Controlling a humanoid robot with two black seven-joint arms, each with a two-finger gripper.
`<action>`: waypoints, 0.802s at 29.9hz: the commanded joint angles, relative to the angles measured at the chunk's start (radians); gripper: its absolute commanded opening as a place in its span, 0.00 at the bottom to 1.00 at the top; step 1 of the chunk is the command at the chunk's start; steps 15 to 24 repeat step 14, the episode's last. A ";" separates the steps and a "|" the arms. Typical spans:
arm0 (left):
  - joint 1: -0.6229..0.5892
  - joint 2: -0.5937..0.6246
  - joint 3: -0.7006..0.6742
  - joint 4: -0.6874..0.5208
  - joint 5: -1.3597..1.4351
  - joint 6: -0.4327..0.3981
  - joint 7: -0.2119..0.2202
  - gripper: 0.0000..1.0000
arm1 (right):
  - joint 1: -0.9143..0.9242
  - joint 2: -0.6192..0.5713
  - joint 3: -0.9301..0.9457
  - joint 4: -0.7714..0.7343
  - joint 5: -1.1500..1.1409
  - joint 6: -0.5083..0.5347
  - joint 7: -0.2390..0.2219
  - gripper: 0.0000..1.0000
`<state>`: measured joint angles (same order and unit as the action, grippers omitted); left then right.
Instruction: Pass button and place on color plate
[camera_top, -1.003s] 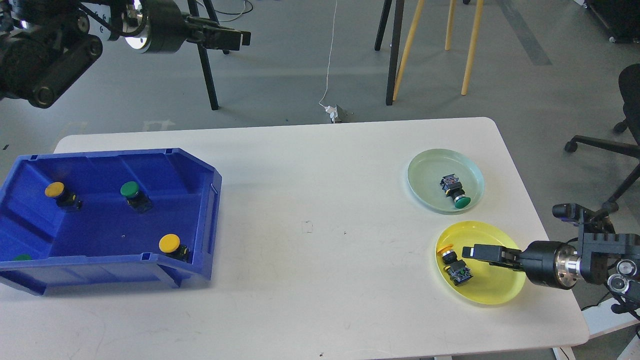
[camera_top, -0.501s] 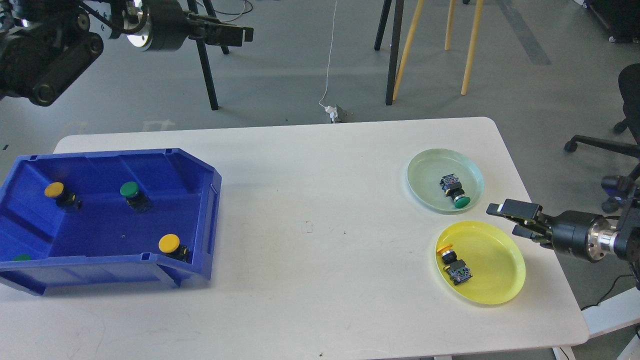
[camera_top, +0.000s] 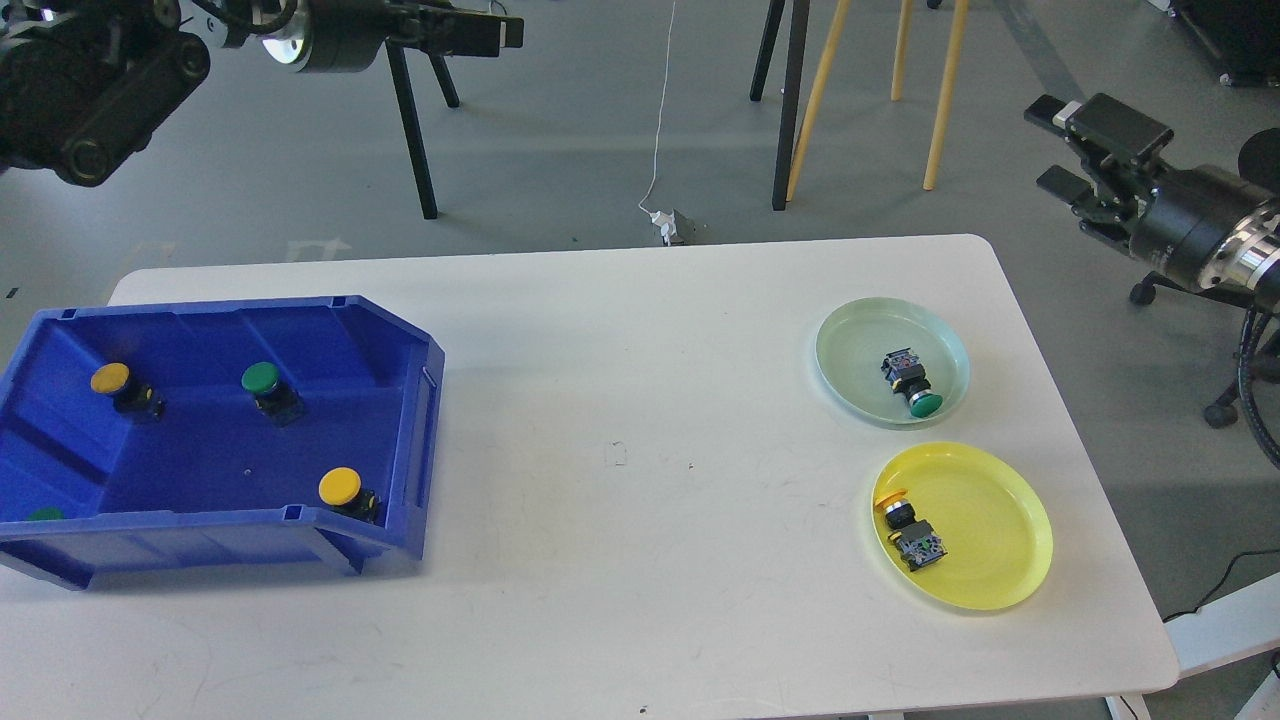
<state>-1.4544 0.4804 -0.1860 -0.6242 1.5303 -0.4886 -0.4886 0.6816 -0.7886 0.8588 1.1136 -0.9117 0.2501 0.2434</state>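
Note:
A blue bin at the left holds two yellow buttons, a green button and another green one at its front left corner. A yellow plate holds a yellow button lying on its side. A pale green plate holds a green button. My left gripper is high at the top, far behind the bin, and empty. My right gripper is raised beyond the table's right edge, open and empty.
The white table spans the view. Chair and stool legs stand on the floor behind it, with a white cable. An office chair base stands at the right.
My right gripper has lifted away from the yellow plate, up and to the right, leaving the yellow button on it. My left gripper has drifted slightly up and right.

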 joint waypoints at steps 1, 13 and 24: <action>-0.020 -0.002 -0.010 -0.003 -0.062 0.000 0.000 0.99 | 0.107 0.107 -0.009 -0.144 -0.016 -0.012 0.002 0.98; -0.026 -0.055 -0.012 0.024 -0.317 0.257 0.037 0.99 | 0.335 0.278 -0.365 -0.388 -0.024 -0.150 -0.003 0.98; -0.024 -0.059 -0.012 0.026 -0.328 0.272 0.045 0.99 | 0.335 0.279 -0.362 -0.390 -0.023 -0.153 -0.003 0.98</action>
